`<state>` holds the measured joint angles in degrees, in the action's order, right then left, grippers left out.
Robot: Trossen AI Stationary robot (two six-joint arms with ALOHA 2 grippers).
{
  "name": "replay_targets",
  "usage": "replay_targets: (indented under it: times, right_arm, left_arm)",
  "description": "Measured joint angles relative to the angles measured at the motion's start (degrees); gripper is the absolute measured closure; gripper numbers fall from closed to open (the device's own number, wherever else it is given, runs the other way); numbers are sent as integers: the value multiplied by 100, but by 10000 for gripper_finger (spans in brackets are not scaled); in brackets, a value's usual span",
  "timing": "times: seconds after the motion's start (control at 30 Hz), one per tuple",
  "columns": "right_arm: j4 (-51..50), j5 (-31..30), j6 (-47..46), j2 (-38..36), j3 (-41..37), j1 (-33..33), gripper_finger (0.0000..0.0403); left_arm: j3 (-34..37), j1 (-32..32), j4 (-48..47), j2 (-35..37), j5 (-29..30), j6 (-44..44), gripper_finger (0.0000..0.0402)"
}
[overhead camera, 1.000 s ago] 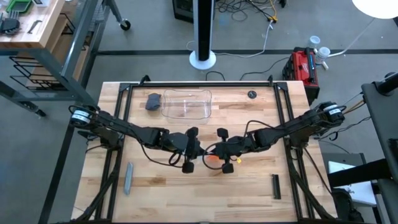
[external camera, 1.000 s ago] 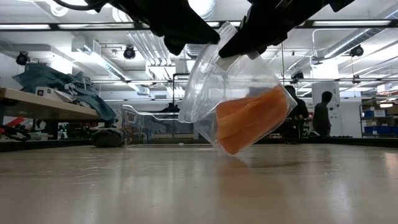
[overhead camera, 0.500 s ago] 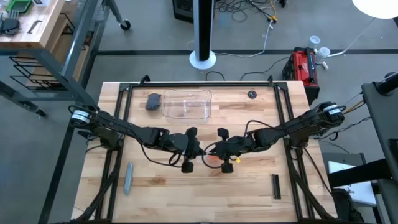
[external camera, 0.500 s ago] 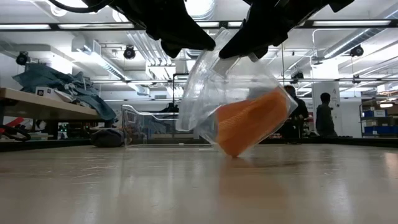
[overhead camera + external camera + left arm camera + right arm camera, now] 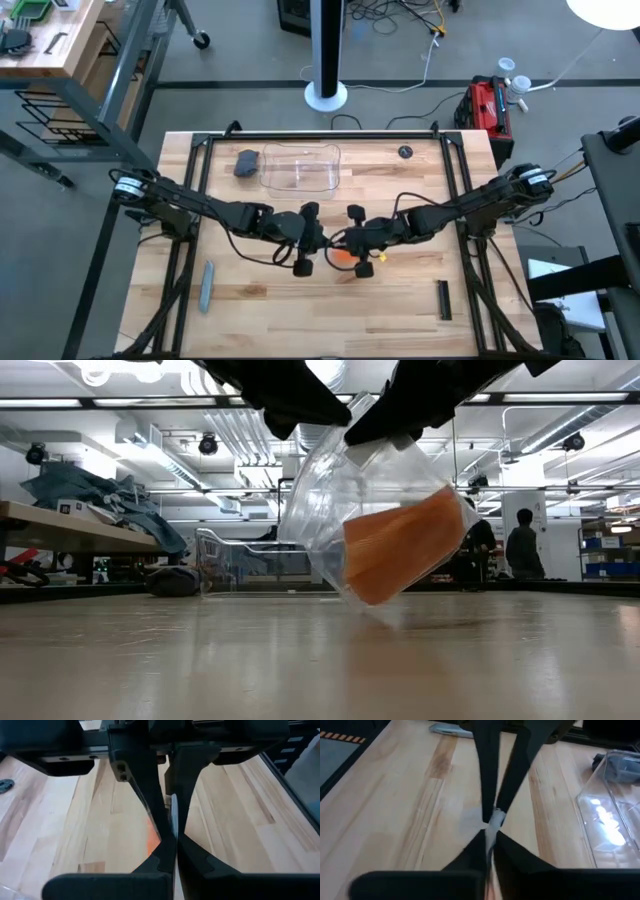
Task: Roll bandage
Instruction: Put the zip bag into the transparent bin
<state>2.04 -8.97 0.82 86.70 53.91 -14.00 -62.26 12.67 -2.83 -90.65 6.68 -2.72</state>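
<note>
Pale wooden desk [image 5: 250, 300] at frame centre: both pincers, left [image 5: 320, 415] and right [image 5: 375, 430], clamp a crinkly clear wrapper [image 5: 320, 510]; the low view best shows the soft orange bandage [image 5: 400, 555] inside.

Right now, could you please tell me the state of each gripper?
Left gripper: shut on the clear plastic wrapper, which holds the bandage.
Right gripper: shut on the same wrapper, lifted above the table.

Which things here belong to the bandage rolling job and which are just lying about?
In the job: bandage, inside the clear wrapper held up by the left gripper and right gripper.

Lying about: clear tray, grey stick, dark lump.
</note>
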Motion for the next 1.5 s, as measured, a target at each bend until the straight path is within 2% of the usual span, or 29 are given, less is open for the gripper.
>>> replay_targets:
  times: [0.33, 0.47, 0.6, 0.9, 1.03, 1.27, 1.5]
  right_arm:
    - [-2, -4, -15, 0, 1, 2, 402]
    - [2, 0, -18, 0, -4, 0, 402]
    - [0, 0, -27, 1, -6, 0, 403]
    - [-8, -2, -25, 9, -10, 1, 403]
    - [0, 2, -29, 9, -10, 0, 403]
    - [-2, 0, -27, 11, -13, 0, 403]
    - [0, 2, -25, 13, -15, 0, 403]
  left_arm:
    - [2, 0, -184, 0, -18, -63, 367]
    - [2, 22, -197, 0, -16, 171, 395]
    - [4, 24, -194, 0, -16, 84, 399]
    - [11, 24, -302, 0, -20, -40, 368]
    - [11, 62, -326, 0, -20, 104, 395]
    - [11, 67, -406, 0, 26, -210, 395]
    - [11, 73, -470, 0, 31, 27, 400]
